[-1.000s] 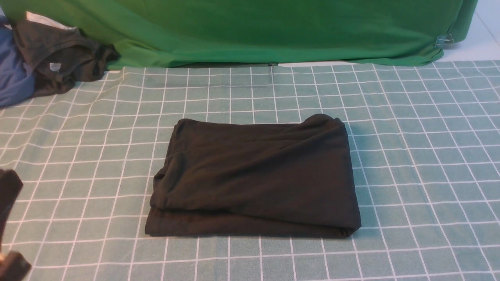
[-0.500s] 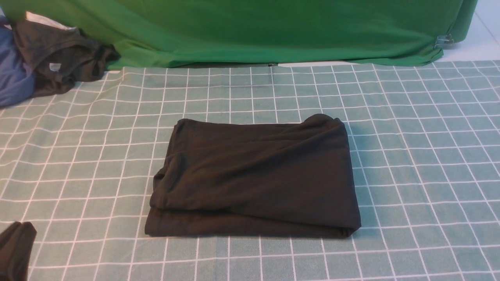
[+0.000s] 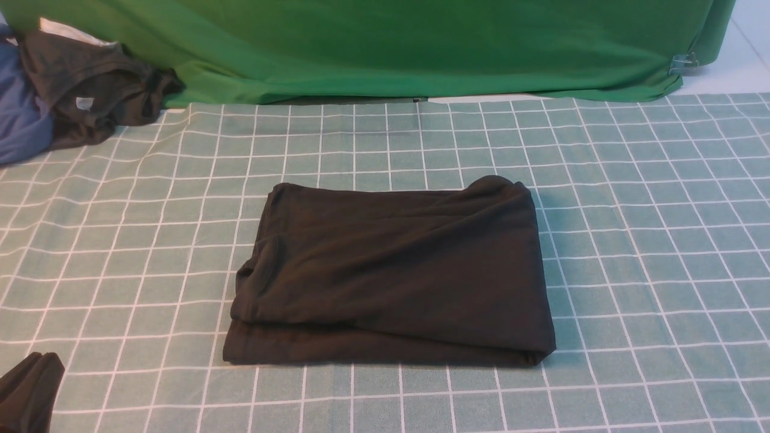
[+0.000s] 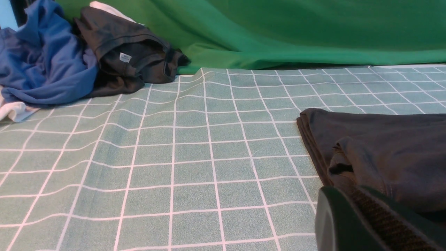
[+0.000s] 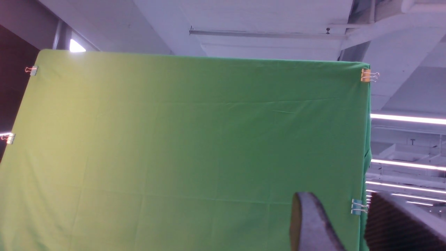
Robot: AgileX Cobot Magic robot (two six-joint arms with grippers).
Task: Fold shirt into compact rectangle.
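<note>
The shirt [image 3: 391, 270] is matt black knit cloth, soft, with shallow creases and stitched hems. The bench cover [image 3: 631, 240] is matt woven fabric, teal with a white grid, slightly rippled. The backdrop [image 3: 421, 48] is bright green cloth, smooth and matt, held by metal binder clips [image 5: 369, 75]. The crumpled grey-brown garment [image 4: 129, 62] and blue garment [image 4: 45, 69] are matt cotton-like cloth. The left pincer [image 4: 369, 223] shows smooth dark plastic with a ribbed pad.

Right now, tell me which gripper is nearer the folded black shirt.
Left. The left gripper sits low beside the folded black shirt, on its left, not touching. The right gripper is raised, facing the green backdrop.
</note>
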